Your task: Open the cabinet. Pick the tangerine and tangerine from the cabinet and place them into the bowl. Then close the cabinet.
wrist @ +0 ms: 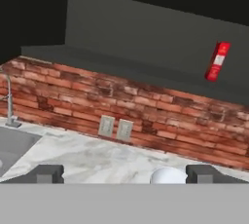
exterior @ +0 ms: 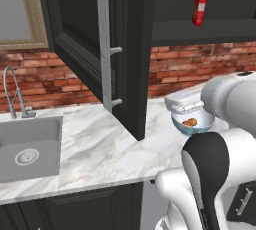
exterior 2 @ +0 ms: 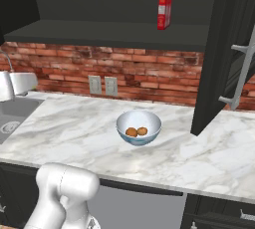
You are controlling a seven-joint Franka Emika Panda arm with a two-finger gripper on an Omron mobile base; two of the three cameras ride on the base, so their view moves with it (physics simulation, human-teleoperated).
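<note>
The black wall cabinet stands open, its left door and right door swung out over the counter. The bowl sits on the marble counter below, white inside and pale blue outside. Two tangerines lie in it side by side, also seen as orange spots. My gripper is open and empty, drawn back from the wall and facing the brick. The bowl's rim peeks up between its fingertips. The white hand hangs just in front of the bowl.
A tall red carton stands on the cabinet shelf. A sink with a faucet is at the left, under a window. Two wall outlets sit in the brick. The open doors jut out at both sides.
</note>
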